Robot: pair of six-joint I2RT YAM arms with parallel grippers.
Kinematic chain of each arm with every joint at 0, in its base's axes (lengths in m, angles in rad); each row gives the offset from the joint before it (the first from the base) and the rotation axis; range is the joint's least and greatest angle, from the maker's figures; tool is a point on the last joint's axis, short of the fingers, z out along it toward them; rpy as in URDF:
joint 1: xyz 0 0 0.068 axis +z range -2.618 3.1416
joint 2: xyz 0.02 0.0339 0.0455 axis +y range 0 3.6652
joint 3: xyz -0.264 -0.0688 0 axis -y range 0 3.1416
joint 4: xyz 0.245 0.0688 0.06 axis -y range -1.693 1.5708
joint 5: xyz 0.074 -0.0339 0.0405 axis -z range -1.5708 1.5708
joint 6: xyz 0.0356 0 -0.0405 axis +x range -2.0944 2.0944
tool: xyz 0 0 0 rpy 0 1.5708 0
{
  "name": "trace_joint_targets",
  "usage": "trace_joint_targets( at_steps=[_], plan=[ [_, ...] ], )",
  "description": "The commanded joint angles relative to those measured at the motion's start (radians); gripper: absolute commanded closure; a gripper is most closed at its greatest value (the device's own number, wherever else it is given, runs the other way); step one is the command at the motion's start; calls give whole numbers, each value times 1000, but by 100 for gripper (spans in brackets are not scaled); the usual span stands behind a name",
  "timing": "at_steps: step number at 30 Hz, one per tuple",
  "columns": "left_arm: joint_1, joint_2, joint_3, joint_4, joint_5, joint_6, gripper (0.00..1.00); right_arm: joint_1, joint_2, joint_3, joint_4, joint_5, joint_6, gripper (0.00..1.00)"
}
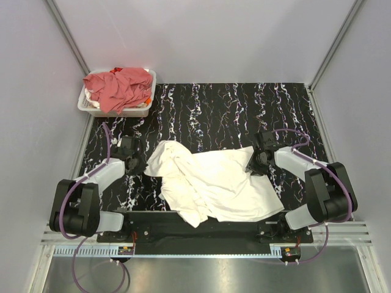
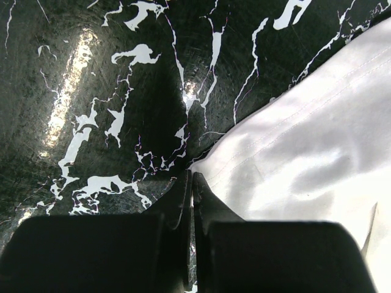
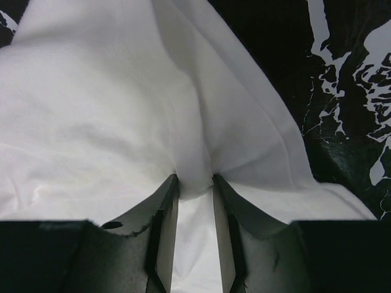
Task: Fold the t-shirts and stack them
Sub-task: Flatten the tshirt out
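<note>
The white t-shirt (image 1: 211, 183) lies crumpled and partly spread on the black marbled table (image 1: 214, 110), near the front edge. My left gripper (image 1: 139, 163) is at the shirt's left edge. In the left wrist view it (image 2: 190, 176) is shut, with the corner of the shirt (image 2: 305, 140) converging at its tips. My right gripper (image 1: 252, 166) is at the shirt's upper right corner. In the right wrist view it (image 3: 195, 178) is closing on a bunched fold of the white cloth (image 3: 122, 110). The salmon-red t-shirts (image 1: 119, 85) are heaped in the basket.
The white plastic basket (image 1: 82, 101) stands at the table's back left corner. Grey walls with metal frame posts close the table in on the left, right and back. The arm bases sit on a black rail at the near edge.
</note>
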Motion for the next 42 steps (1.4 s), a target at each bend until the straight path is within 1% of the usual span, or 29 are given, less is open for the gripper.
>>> trace_joint_targets(
  at_steps=[1,10,11,17,18,21,22,24,26,29,31,32,36,37,38,39,40,42],
  plan=[
    [4,-18,2,32,-5,10,100,-1,-18,28,-14,2,-12,64],
    [4,-19,2,36,-5,10,100,-1,-37,51,-37,19,-29,68],
    [4,-19,2,34,-5,10,100,-2,-35,57,-37,21,-30,72],
    [4,-18,2,34,-4,13,100,-4,-23,71,-41,22,-36,82],
    [2,-18,2,36,-4,11,100,-2,-20,73,-43,22,-35,88],
    [4,-16,4,34,-4,13,100,-5,-18,79,-46,21,-38,98],
    [4,-13,8,29,-4,14,100,-5,-26,82,-49,22,-41,100],
    [4,-21,19,10,-8,25,100,-8,-41,100,-78,22,-44,100],
    [2,-73,51,-56,-25,51,100,-8,-75,142,-112,42,-53,100],
    [4,-198,120,-142,-71,74,100,-10,-138,217,-189,79,-70,100],
    [2,-280,195,-185,-79,77,100,-17,-191,261,-248,97,-81,100],
    [4,-301,224,-223,-77,79,100,-17,-208,313,-268,104,-85,100],
    [4,-347,399,-326,-65,80,100,-24,-287,459,-391,140,-99,100],
    [4,-357,472,-361,-62,80,100,-24,-316,522,-408,150,-104,100],
    [4,-363,507,-372,-58,79,100,-24,-328,554,-428,156,-107,100],
    [4,-375,574,-383,-45,79,100,-24,-339,586,-464,169,-110,100],
    [4,-381,605,-397,-36,80,100,-25,-360,651,-483,176,-115,100],
    [4,-395,666,-402,-12,85,100,-24,-382,714,-524,188,-127,100]
  ],
)
